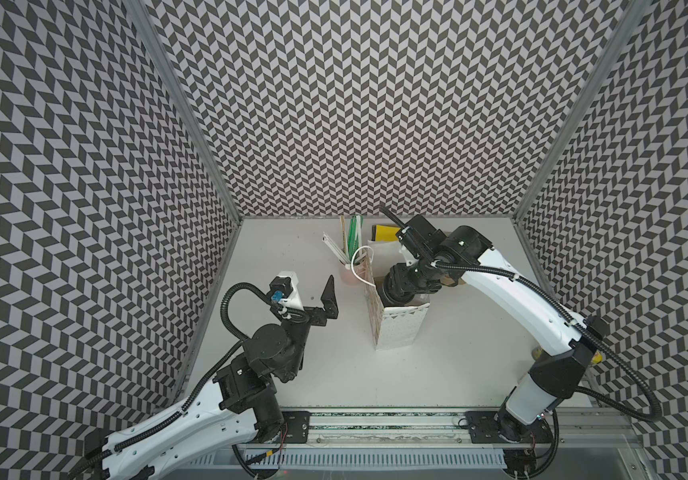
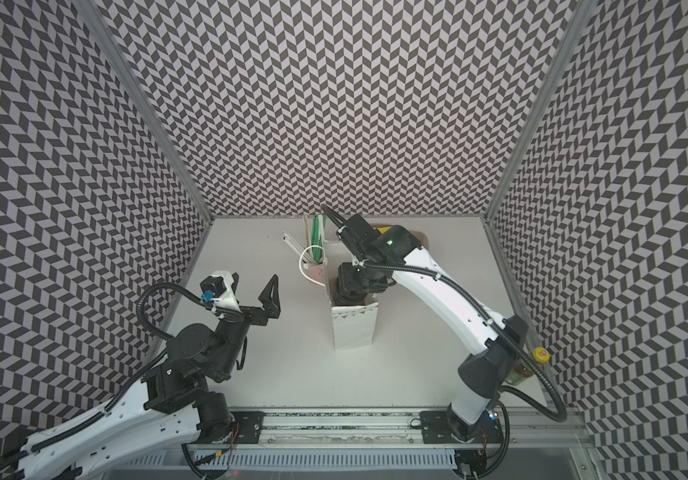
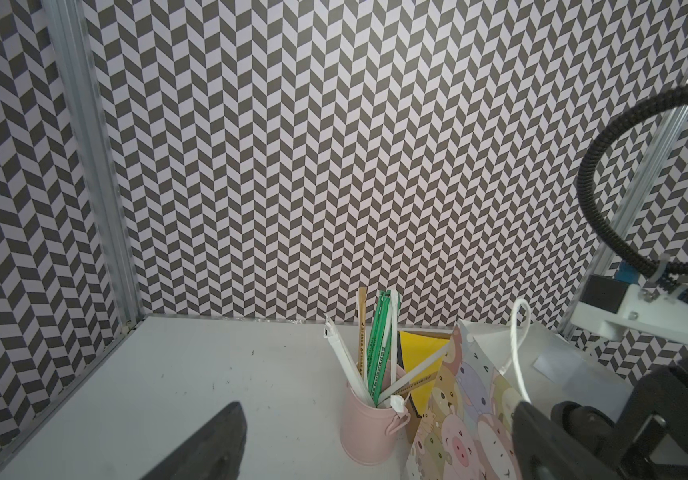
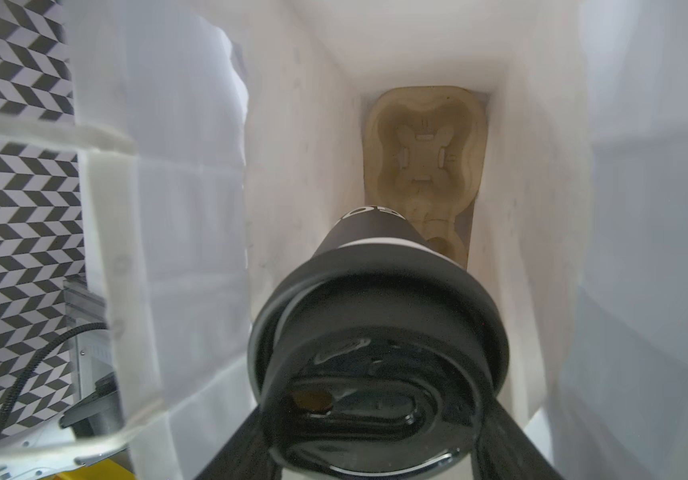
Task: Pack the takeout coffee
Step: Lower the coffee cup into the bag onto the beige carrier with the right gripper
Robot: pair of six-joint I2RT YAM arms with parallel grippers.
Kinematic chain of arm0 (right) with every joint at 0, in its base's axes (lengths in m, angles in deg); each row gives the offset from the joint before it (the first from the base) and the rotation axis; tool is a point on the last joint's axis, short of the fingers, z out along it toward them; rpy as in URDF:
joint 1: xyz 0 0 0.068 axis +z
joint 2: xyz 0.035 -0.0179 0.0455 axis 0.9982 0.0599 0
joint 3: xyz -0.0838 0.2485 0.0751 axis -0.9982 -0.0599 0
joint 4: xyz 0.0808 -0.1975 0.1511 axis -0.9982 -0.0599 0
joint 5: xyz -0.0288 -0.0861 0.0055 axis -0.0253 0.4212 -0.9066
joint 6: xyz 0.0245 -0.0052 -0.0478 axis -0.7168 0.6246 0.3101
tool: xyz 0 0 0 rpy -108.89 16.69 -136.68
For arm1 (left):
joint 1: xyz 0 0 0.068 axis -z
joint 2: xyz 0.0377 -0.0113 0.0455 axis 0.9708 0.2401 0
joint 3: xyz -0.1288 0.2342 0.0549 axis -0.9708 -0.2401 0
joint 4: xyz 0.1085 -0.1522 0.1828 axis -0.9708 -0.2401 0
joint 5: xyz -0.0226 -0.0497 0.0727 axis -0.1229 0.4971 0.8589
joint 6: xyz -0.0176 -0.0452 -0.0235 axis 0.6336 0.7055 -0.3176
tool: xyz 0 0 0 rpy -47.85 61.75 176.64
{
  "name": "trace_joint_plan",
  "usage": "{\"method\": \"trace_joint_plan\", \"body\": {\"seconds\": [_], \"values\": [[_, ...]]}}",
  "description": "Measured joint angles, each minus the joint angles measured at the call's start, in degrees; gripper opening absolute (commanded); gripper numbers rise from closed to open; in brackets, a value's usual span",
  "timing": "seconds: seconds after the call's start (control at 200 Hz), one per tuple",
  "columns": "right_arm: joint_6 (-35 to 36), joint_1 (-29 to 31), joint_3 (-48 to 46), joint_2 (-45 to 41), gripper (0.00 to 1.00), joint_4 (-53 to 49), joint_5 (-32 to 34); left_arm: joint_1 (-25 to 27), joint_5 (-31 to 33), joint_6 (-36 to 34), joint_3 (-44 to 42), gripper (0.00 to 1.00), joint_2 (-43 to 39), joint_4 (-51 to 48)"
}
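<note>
gripping the coffee cup [image 4: 371,232] by its black lid [image 4: 375,316] with the right gripper [image 4: 375,415], a finger on each side, upright inside the white bag [image 4: 300,166]. hanging over one pocket of the cardboard tray [image 4: 425,149] on the bag's floor; cannot tell if touching. close to the bag walls either side, free room over the other pocket. left of the bag, left gripper [image 1: 311,293] spread wide, empty.

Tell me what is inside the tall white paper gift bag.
A brown moulded pulp cup tray lies at the bottom. The black paper cup with black plastic lid, gripped by the right gripper, covers one end of the tray; whether they touch is hidden.
</note>
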Motion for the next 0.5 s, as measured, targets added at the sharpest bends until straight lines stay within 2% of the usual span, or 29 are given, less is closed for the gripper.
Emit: {"method": "trace_joint_plan", "body": {"seconds": [0.501], "values": [[0.9, 1.8, -3.7, 5.8, 0.0, 0.6, 0.4, -0.5, -0.1, 0.0, 0.0, 1.0, 0.2, 0.0]]}}
